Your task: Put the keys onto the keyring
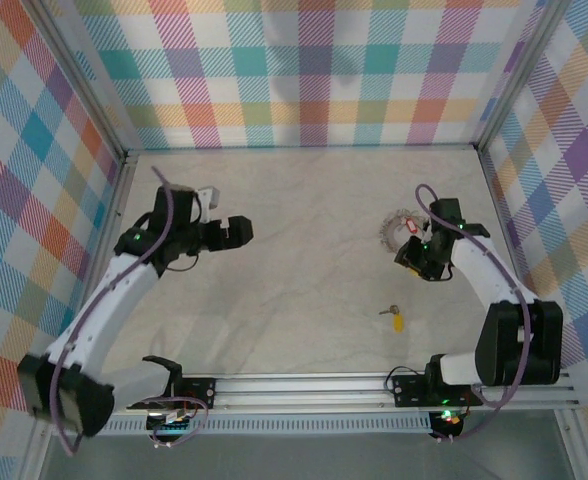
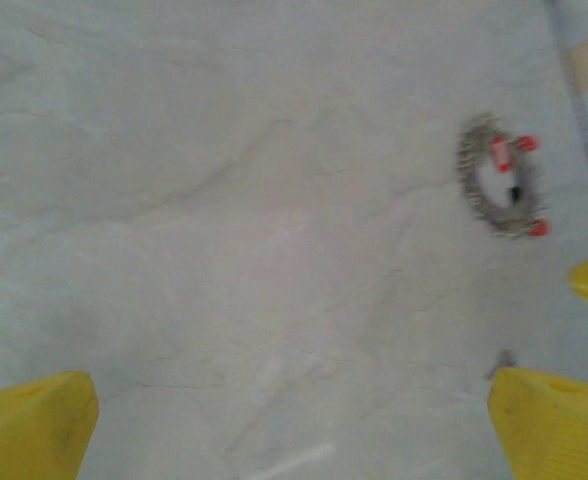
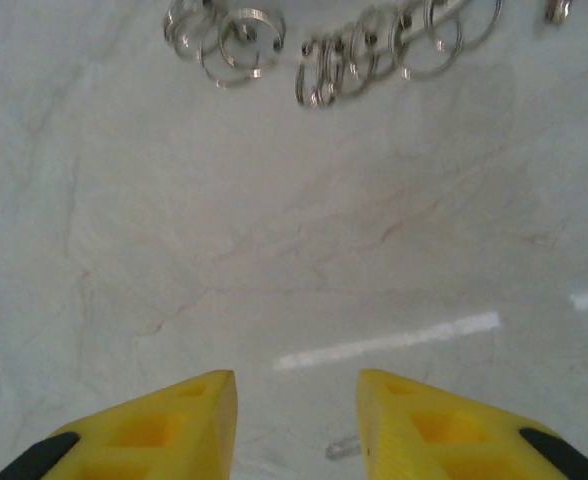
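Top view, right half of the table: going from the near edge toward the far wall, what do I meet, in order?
Key with yellow tag → right gripper → keyring.

We see a pale marble-look tabletop point(image 1: 294, 260) with faint veining across the centre of the top view. Pastel plaid walls point(image 1: 314, 70) close it in left, back and right. Aluminium frame posts point(image 1: 79, 80) sit at both upper corners, a slotted metal rail point(image 1: 314, 385) along the bottom. A white light streak point(image 3: 389, 342) glares at lower centre of the right wrist view.
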You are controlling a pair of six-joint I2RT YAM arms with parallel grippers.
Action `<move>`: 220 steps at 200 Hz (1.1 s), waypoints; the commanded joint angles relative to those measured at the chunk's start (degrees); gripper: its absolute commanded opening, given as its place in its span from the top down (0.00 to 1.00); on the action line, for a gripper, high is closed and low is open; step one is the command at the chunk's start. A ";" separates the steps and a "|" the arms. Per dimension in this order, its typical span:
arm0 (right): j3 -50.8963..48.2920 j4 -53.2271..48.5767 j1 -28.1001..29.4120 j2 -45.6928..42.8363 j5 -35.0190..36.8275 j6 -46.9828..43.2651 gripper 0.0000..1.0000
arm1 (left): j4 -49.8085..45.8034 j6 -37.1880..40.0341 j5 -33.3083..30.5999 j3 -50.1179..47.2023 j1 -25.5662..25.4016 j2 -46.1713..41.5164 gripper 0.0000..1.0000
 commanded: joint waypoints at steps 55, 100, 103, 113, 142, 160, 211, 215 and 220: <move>15.66 -3.61 1.22 17.01 4.19 0.74 0.78 | -1.71 7.11 -10.46 -7.15 -0.41 7.12 0.00; 22.80 -6.13 1.14 25.94 8.90 -1.03 0.82 | -0.73 6.40 -11.42 -8.29 -0.67 8.20 0.00; 22.96 -6.09 1.10 26.32 8.95 -1.09 0.82 | -0.77 6.37 -11.78 -8.38 -0.74 8.36 0.00; 23.27 -6.07 1.13 27.52 9.15 -1.42 0.82 | -0.79 6.43 -12.37 -8.68 -0.80 8.63 0.00; 22.35 -5.24 1.12 29.73 9.81 -1.86 0.81 | -0.80 6.79 -12.41 -8.62 -1.58 9.40 0.00; 21.20 -4.60 1.04 29.94 10.21 -2.47 0.80 | -0.97 6.86 -13.01 -8.52 -1.88 9.84 0.00; 19.65 -3.50 0.55 29.50 9.02 -3.33 0.78 | -1.10 7.32 -13.14 -8.55 -2.85 10.31 0.00; 19.68 -3.53 0.56 29.61 8.99 -3.31 0.78 | -1.19 7.34 -13.11 -8.47 -2.91 10.51 0.00; 19.64 -3.61 0.61 29.59 8.99 -3.35 0.78 | -1.27 7.31 -13.07 -8.42 -3.00 10.66 0.00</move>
